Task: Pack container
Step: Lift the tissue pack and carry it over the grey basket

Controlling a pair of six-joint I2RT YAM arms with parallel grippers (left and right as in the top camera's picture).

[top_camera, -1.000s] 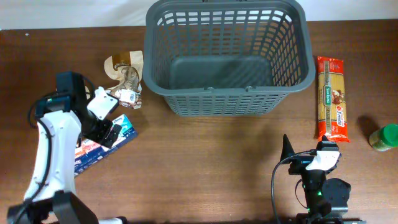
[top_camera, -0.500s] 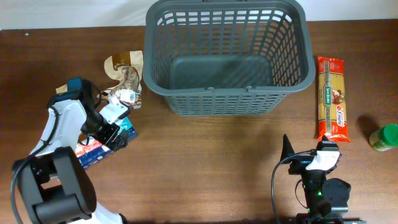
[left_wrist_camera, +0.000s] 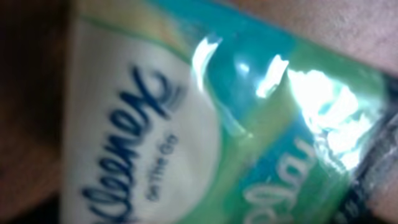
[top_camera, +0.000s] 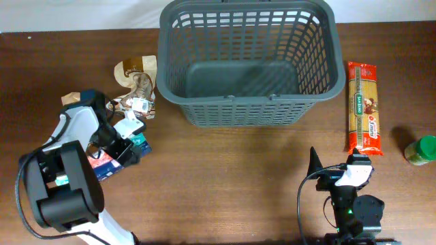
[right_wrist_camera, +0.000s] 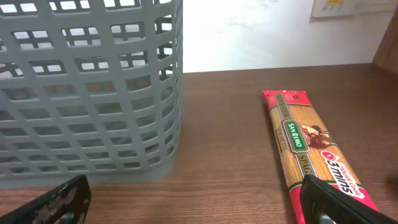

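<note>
The lattice-sided plastic basket [top_camera: 248,112] was dark grey. The tissue packet [left_wrist_camera: 155,124] was teal and white, the long pasta packet [top_camera: 362,109] red.

Left arm [top_camera: 68,131]: white links run up from its base, well left of the basket [top_camera: 245,112]. Elbow folded, wrist turned back toward the basket. Left tool [top_camera: 127,145]: pointed down and low, just off the basket's near-left corner; jaw spacing not resolvable in either view.

Right arm [top_camera: 351,204]: folded compactly, below the basket's right end. Right tool [right_wrist_camera: 189,186]: level, facing the basket, fingers [right_wrist_camera: 59,202] spread wide.
</note>
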